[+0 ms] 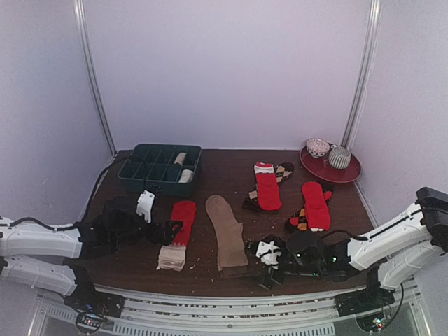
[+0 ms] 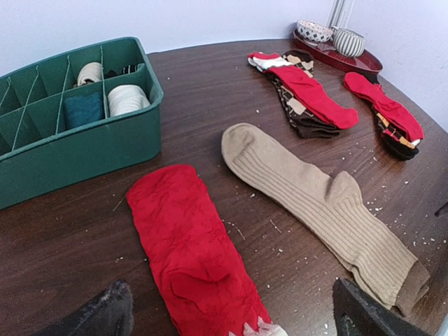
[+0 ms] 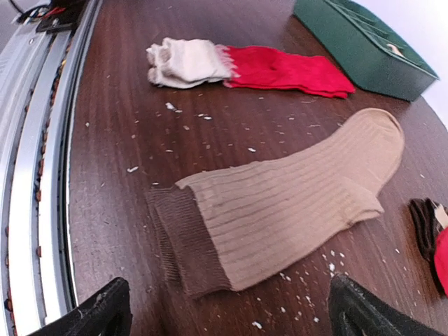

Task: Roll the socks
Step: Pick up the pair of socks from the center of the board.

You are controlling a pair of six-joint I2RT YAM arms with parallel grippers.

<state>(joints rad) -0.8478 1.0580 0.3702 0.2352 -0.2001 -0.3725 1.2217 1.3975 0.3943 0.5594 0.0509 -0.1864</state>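
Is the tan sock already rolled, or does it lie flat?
Flat, not rolled. The tan sock lies stretched out on the table, its whole length from cuff to toe showing.

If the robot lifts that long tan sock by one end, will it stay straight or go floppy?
Probably floppy: the tan sock lies flat and limp, soft ribbed knit, so it would likely dangle and fold. It looks thin, so likely light. Pushed, it might bunch up rather than slide.
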